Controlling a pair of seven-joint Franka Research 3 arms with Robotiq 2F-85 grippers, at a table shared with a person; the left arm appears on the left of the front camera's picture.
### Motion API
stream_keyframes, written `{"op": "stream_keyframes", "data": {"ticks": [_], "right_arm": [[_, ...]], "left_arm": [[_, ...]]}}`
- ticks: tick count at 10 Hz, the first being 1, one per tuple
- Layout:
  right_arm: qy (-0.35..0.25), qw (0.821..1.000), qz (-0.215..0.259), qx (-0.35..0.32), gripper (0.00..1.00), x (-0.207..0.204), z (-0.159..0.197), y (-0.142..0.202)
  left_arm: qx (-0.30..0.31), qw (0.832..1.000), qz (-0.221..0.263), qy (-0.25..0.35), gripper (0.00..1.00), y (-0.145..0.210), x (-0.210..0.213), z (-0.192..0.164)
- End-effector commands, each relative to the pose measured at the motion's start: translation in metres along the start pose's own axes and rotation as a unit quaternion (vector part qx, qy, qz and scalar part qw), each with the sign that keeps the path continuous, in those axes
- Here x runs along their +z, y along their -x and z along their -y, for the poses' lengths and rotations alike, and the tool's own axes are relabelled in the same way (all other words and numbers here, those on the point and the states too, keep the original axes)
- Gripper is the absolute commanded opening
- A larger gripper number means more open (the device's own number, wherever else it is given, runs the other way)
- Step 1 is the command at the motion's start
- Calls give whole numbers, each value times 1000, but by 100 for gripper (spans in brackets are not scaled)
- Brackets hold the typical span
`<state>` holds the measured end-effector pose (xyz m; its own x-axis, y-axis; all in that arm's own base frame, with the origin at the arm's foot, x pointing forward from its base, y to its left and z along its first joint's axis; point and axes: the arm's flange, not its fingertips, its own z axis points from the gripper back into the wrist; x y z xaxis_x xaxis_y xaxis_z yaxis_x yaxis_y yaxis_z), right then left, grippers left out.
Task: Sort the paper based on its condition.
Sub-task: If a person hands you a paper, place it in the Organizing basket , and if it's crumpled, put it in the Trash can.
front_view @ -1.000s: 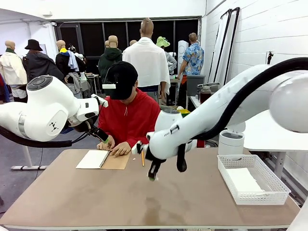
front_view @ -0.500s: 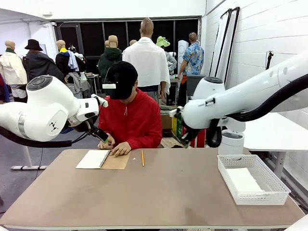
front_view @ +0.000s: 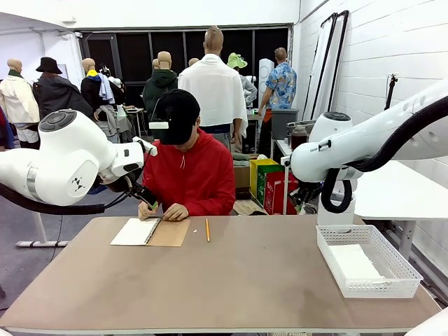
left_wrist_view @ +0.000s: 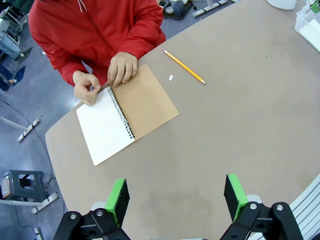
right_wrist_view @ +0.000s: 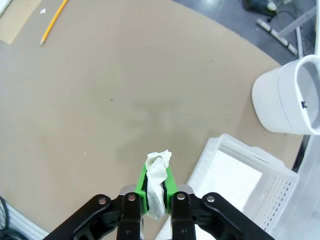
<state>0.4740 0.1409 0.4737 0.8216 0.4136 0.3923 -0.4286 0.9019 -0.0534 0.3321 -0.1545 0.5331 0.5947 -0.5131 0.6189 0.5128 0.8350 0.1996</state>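
**White crumpled paper, clamped and on its way to the bin**

White and wadded, the paper [right_wrist_view: 157,182] sits pinched between the right gripper's [right_wrist_view: 155,192] green pads, high above the table [front_view: 231,280] near the basket [front_view: 367,262]. Flat sheets already lie in that basket, so this scrap likely belongs in the round bin [right_wrist_view: 287,100]: centre over its mouth before letting go. The left gripper [left_wrist_view: 176,195] hangs spread, empty, over the notebook [left_wrist_view: 125,112].

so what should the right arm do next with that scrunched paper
Probably carry it on toward the white bin and hold it over the opening. The right gripper is shut on the crumpled paper, and the mesh basket beside the bin holds a flat sheet, so the crumpled one likely belongs in the bin.
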Motion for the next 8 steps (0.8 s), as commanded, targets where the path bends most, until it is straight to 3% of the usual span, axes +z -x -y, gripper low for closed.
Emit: {"op": "stream_keyframes", "data": {"ticks": [1, 6, 8], "right_arm": [[-1, 1000, -4, 12, 0, -3, -2, 0], [-2, 1000, -1, 4, 0, -1, -4, 0], [43, 994, 22, -102, 0, -13, 28, -23]], "left_arm": [[-1, 1000, -1, -1, 100, 0, 0, 0], [-1, 1000, -1, -1, 100, 0, 0, 0], [-1, 1000, -1, -1, 100, 0, 0, 0]]}}
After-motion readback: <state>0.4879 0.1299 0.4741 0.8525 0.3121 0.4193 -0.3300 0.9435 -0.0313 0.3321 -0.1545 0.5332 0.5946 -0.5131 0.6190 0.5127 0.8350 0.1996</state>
